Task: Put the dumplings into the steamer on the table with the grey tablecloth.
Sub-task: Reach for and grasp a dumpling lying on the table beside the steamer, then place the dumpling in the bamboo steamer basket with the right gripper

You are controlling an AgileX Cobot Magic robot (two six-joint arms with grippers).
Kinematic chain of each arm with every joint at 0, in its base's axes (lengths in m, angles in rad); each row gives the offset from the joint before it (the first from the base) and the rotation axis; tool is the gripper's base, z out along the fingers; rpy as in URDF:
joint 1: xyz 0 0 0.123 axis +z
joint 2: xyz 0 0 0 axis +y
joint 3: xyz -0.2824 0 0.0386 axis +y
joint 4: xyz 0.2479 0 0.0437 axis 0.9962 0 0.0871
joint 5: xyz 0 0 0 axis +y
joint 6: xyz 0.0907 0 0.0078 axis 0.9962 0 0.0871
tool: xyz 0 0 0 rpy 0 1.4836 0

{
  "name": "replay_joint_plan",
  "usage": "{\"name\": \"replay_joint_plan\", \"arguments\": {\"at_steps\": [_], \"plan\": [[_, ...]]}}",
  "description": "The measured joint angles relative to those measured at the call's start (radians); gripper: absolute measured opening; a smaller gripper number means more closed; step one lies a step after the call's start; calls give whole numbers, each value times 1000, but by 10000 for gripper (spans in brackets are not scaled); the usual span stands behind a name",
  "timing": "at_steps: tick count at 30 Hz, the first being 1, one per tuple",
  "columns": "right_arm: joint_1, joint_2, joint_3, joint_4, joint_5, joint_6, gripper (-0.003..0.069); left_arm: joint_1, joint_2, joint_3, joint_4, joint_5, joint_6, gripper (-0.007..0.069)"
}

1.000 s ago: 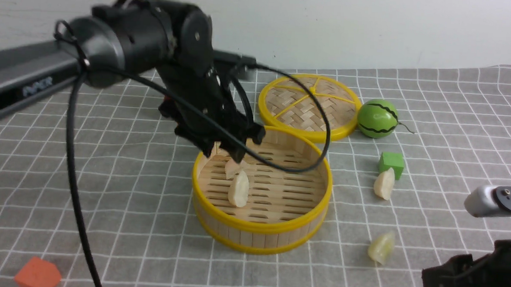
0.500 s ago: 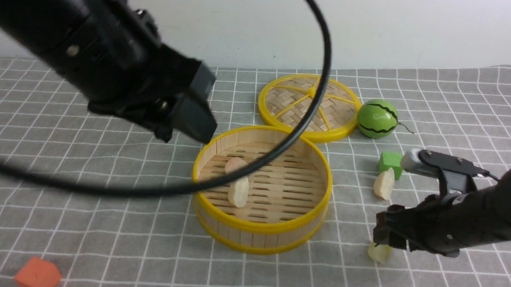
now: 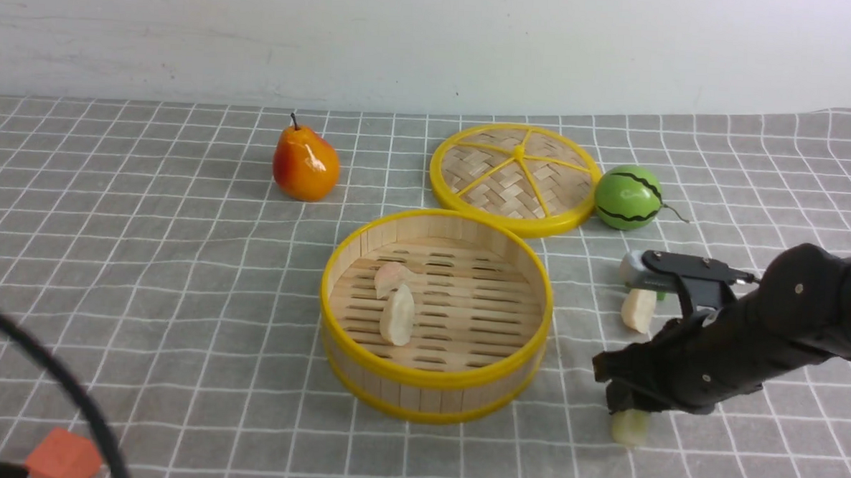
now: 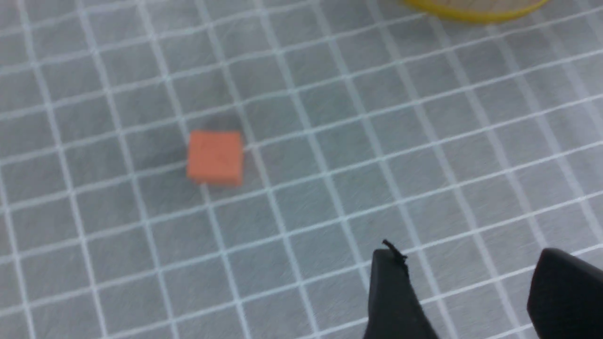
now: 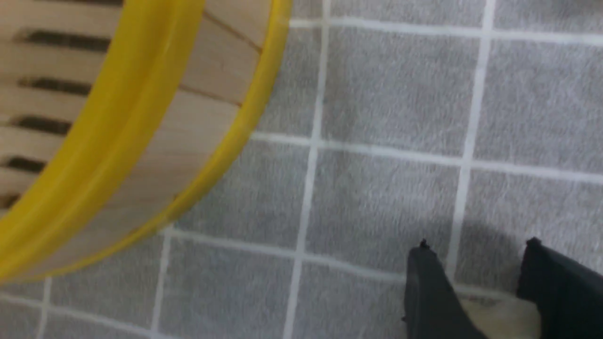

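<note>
**Right jaws set on a loose dumpling beside the steamer**

The dumpling (image 3: 629,426) being worked lies on the grey tablecloth (image 3: 180,271) of the desk, directly between the right jaws. One jaw sits on each flank and its pale body fills the gap, so they look clamped on it, though it is not lifted off the cloth. It looks light, soft and a little slick, like a rubbery toy crescent. I judge a squeeze across the plump middle safest, since the thin curved ends could let it pivot or squirt out.

The steamer (image 3: 433,383) stands close to the left of those jaws. Its wall is taller than the dumpling, so the lift must clear the yellow rim. Two more dumplings (image 3: 398,315) already lie on its slatted floor. Another loose dumpling (image 3: 638,311) waits just beyond the jaws, farther from the robot.

The left jaws stand apart and empty, well off to the left above bare cloth, with an orange block (image 4: 215,156) near them.
</note>
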Motion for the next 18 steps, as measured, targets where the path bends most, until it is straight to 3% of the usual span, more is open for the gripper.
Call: {"name": "replay_joint_plan", "arguments": {"at_steps": [5, 11, 15, 18], "plan": [[1, -37, -55, -56, 158, 0, 248, 0, -160, 228, 119, -24, -92, 330], [13, -77, -230, -35, 304, 0, 246, 0, -290, 251, 251, -72, -222, 262], [94, -63, -364, -22, 296, -1, 245, -1, -318, 260, 288, -187, -311, 226], [177, -2, -455, -17, 212, -35, 243, -1, -321, 304, 290, -355, -377, 213]]}}
